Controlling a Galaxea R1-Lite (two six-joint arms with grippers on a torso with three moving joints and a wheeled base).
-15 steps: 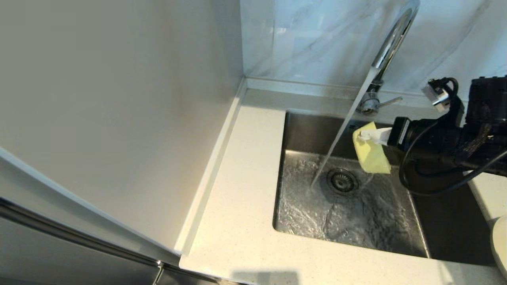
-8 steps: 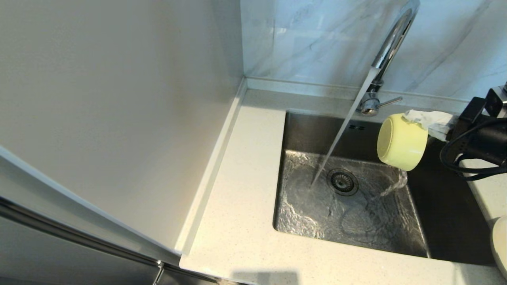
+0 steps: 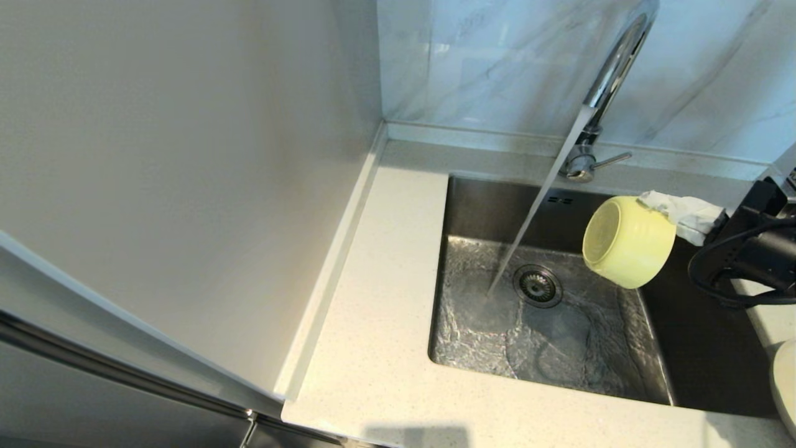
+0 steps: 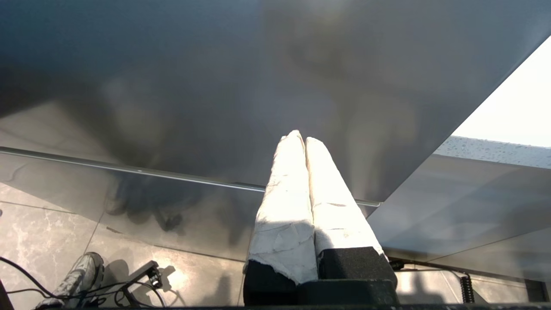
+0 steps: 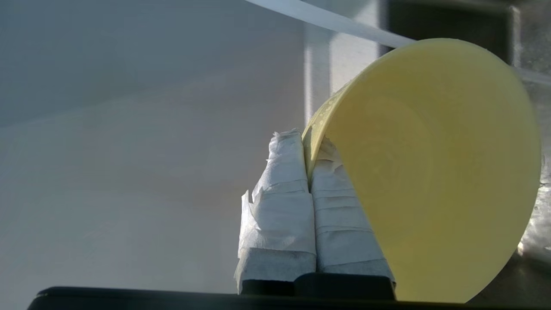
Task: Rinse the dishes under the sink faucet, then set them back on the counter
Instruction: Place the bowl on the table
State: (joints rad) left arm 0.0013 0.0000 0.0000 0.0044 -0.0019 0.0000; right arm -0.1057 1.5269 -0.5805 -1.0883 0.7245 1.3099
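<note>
Pale-yellow bowl [image 3: 628, 241] held on its side above the right part of the basin [image 3: 472, 205], base turned toward the running stream [image 3: 528, 224], just clear of it. Rim pinched between the paper-wrapped fingers [image 5: 280, 206] of the right gripper [image 5: 309, 172], one finger inside the rim, one outside. Interior appears empty; no pooled water visible.

Step in hand, by judgement: draining after the rinse, ahead of return to the surface [image 3: 373, 348]. Keep mouth tipped down over the basin until dripping stops. Maintain firm pinch; wet rim likely slippery. Level the bowl only once clear of the basin edge.

Basin: thin sheet of water running to the drain [image 3: 538, 285]. Faucet [image 3: 612, 68] open, beyond the fingertips. Plate [image 3: 785, 379] edge on the surface at far right.

Left gripper [image 4: 304, 140] away from the sink, fingers pressed together, holding nothing.
</note>
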